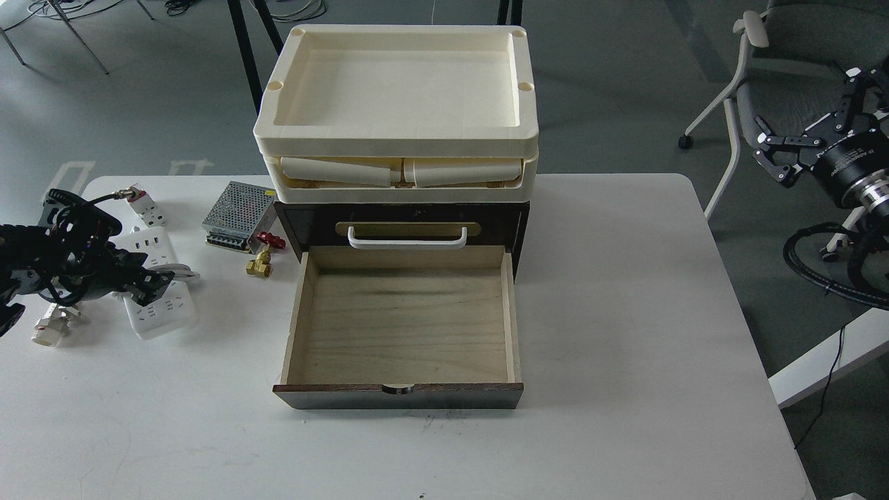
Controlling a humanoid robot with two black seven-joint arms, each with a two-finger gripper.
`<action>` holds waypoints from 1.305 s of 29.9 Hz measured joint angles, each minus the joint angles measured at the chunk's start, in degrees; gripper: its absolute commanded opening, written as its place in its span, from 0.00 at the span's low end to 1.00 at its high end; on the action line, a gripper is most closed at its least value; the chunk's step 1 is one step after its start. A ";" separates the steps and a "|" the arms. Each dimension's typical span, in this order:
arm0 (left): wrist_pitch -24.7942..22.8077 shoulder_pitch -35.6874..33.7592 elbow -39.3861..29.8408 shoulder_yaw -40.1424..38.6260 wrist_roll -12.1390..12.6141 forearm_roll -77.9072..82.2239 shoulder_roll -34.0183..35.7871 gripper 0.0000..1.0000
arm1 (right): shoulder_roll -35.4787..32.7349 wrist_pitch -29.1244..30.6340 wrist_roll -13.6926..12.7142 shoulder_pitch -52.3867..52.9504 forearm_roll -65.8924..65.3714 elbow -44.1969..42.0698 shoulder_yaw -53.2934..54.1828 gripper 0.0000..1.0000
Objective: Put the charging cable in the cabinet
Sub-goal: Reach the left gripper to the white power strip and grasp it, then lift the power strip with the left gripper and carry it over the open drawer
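Head view: charging cable [164, 305] lies flat, long axis running near-to-far; left gripper [154, 283] over it, grip unclear

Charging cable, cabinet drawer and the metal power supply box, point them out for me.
charging cable [167, 316]: head view, on its near socket face.
cabinet drawer [406, 326]: head view, on the bare wooden floor.
metal power supply box [239, 207]: head view, on its perforated top.

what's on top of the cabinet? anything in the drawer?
Two stacked cream trays sit on the cabinet. The top one is empty; the lower holds pale rolled pieces, mostly hidden. The open drawer shows only bare wood.
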 measured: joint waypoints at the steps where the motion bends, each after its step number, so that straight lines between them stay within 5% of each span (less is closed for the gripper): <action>1: 0.44 0.06 0.00 0.00 0.00 0.00 0.01 0.28 | 0.00 0.00 0.00 -0.03 0.00 -0.02 0.00 1.00; 7: 1.66 0.29 -0.18 0.00 0.00 0.00 0.08 0.22 | 0.00 0.00 0.01 -0.28 0.00 -0.76 -0.01 1.00; 15: 3.13 0.28 -0.44 0.00 0.00 0.00 0.13 0.01 | 0.00 0.00 0.04 -0.80 0.00 -1.15 -0.01 1.00; 33: 5.77 -0.34 -1.20 -0.05 0.00 -0.01 4.57 0.00 | 0.21 0.00 0.04 -1.00 0.00 -1.50 -0.01 1.00; 39: 1.16 -0.67 -11.86 -0.39 0.01 -5.14 13.64 0.00 | 0.47 0.00 0.04 -0.94 0.00 -1.98 -0.01 1.00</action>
